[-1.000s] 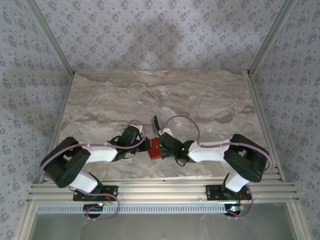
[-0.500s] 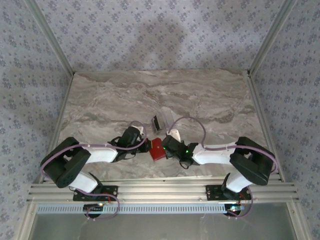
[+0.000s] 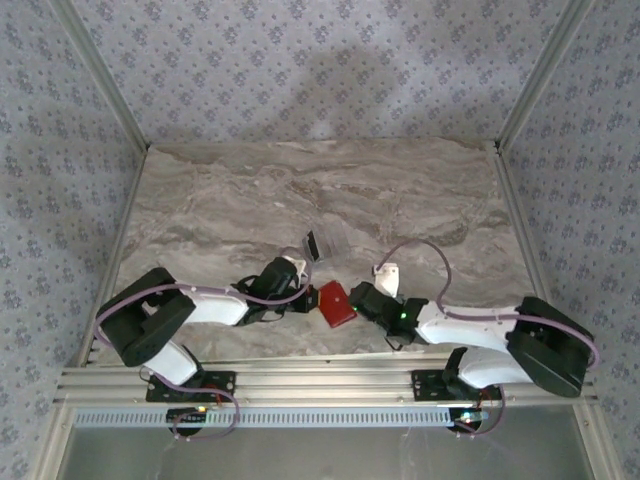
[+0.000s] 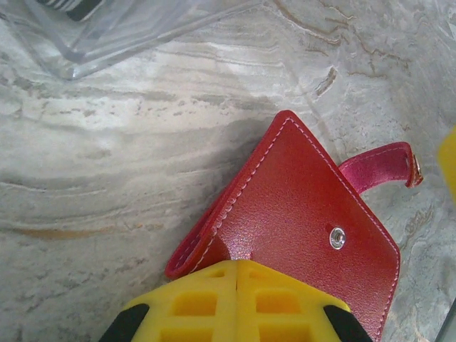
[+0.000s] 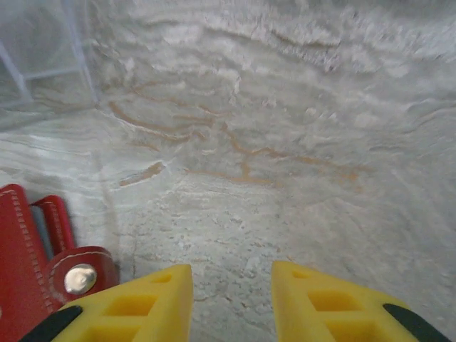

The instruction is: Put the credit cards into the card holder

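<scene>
- Card holder lies folded on the desk; we judge it light and floppy, best held by its stitched edge.
- Left claw is clamped on its near edge.
- Right claw is apart and empty, beside the snap tab.
- Credit cards, thin and slick, probably sit in the clear box.

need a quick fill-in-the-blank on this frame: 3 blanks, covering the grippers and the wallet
1. The left gripper is shut on the ____ card holder.
2. The right gripper is ____ and holds nothing, above the table.
3. Beyond the card holder stands a ____ plastic box.
Missing words: red; open; clear.
</scene>
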Controlling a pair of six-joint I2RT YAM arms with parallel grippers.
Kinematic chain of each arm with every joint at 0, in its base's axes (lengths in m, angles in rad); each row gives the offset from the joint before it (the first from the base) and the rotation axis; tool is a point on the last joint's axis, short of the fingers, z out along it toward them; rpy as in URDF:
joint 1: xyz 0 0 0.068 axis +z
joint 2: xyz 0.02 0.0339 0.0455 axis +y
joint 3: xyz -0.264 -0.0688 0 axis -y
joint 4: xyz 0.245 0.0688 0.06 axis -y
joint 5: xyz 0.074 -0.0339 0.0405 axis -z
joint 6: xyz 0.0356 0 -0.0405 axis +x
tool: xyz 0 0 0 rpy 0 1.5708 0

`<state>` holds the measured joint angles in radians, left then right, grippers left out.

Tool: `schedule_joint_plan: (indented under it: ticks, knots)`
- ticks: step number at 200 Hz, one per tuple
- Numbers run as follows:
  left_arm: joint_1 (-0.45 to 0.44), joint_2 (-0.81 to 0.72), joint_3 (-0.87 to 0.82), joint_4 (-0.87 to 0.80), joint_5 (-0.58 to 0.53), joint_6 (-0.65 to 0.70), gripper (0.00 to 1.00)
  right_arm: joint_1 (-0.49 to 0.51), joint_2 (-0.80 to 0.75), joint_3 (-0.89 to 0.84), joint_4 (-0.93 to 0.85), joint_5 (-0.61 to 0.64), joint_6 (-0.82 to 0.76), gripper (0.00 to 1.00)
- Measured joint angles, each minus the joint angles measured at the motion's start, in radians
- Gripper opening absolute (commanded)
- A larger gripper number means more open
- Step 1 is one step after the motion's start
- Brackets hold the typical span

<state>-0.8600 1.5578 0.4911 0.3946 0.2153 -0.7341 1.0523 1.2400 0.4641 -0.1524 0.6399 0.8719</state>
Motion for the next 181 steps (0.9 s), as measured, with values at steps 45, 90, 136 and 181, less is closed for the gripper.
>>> schedule_joint_plan:
  ticks: [45,90,136,181]
  knots:
    - [0.000,0.001,0.001,0.001,-0.003,0.000,0.00,0.066,-0.045,0.096,-0.020,-0.050,-0.113,0.35]
    - [0.000,0.001,0.003,-0.001,-0.003,0.000,0.00,0.062,0.176,0.220,0.069,-0.294,-0.228,0.44]
    - [0.000,-0.004,0.003,-0.008,-0.006,0.000,0.00,-0.084,0.240,0.180,0.134,-0.423,-0.233,0.52]
    - [-0.006,-0.006,0.003,-0.010,-0.022,0.004,0.00,-0.132,0.248,0.138,0.183,-0.492,-0.234,0.51]
